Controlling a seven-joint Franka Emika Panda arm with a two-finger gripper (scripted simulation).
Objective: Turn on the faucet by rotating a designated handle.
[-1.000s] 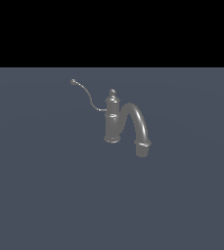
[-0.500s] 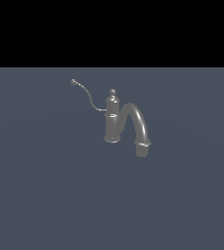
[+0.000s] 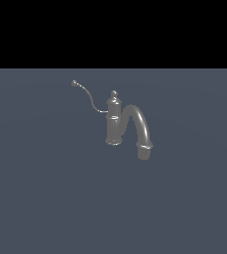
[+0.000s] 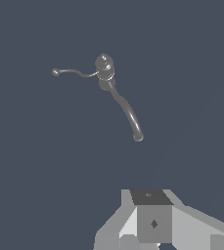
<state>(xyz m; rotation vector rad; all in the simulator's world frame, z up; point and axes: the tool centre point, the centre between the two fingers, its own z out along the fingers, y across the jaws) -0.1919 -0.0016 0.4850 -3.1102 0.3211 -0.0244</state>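
The faucet (image 3: pixel 114 124) is small and grey and stands on the flat grey-blue floor, with an upright column topped by a knob finial and a thick arched spout (image 3: pixel 141 126) curving toward the exterior view's right. The handle (image 3: pixel 89 96) is a thin S-curved lever that rises from the column toward the exterior view's left and ends in a small ball (image 3: pixel 74 83). In the wrist view the faucet (image 4: pixel 104 66) shows from above, with the handle (image 4: pixel 74 72) beside it. My gripper (image 4: pixel 152 197) shows only as grey blocks at that picture's edge, well away from the faucet. It does not show in the exterior view.
The floor (image 3: pixel 45 198) is a plain grey-blue surface all around the faucet. A black band fills the area above its far edge in the exterior view.
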